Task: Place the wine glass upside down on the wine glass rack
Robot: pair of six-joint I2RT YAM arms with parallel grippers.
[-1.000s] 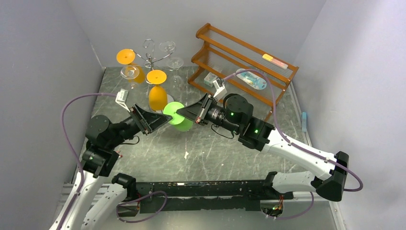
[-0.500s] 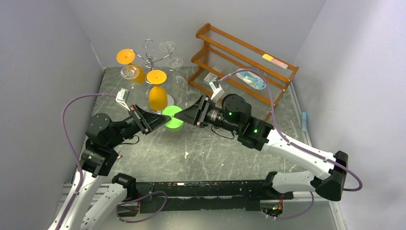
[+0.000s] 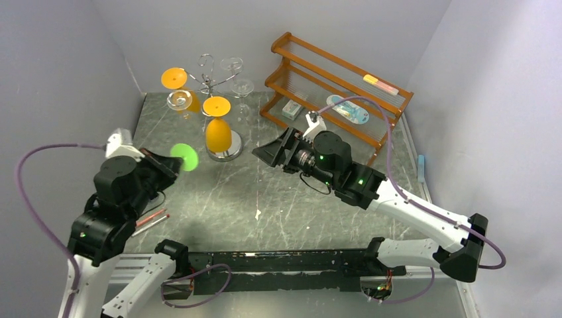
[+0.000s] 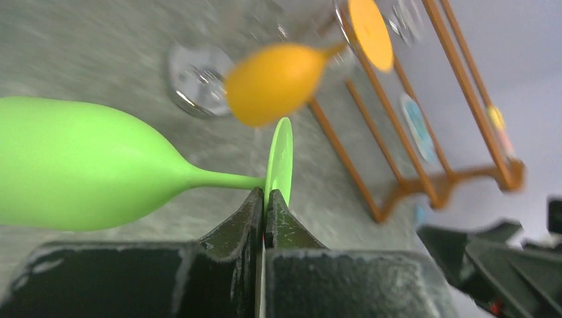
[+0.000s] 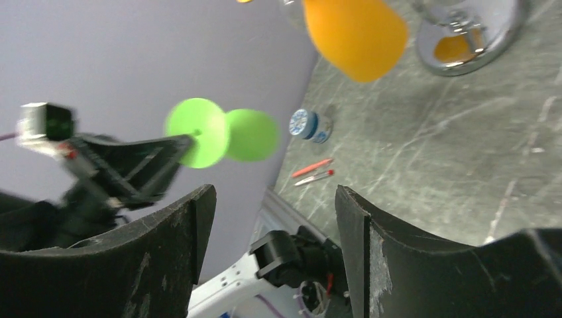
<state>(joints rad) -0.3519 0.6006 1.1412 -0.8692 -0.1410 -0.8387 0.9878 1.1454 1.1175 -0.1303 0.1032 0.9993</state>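
- Clamps the green wine glass (image 4: 79,165) by the edge of its foot in the left pincer (image 4: 265,196), jaws clenched tight on the thin disc.
- Holds it on its side in the air, clear of the worktop (image 3: 291,205), with the stem running off the pincer tips and the bowl out to the left in the wrist view.
- From above, only the green foot in sight, just past the pincer tips, left of the wine glass rack (image 3: 209,81) and apart from it.
- Hangs the right pincer (image 5: 275,192) above the worktop, to the right of the rack's round mirrored base, jaws spread wide and empty.
- On the rack: one orange glass (image 3: 218,134) hung bowl-down right over the base, a second orange glass (image 3: 175,78) on the far left arm, clear glasses (image 3: 242,86) on other arms.
- Grey marbled worktop streaked with white, closed in by plain pale lilac walls (image 3: 59,73) at the left, back and right.
- At the back right, a brown wooden shelf (image 3: 281,45) of two tiers, with a blue-and-white packet (image 3: 348,110), a small box (image 3: 289,109) and a yellow-and-pink stick (image 3: 380,84) on it.
- Near the left arm, red pens (image 3: 151,218) flat on the worktop; near them in the right wrist view, a small round blue-and-white pot (image 5: 309,125).
- Print on the packet and the pot too small and blurred to read.
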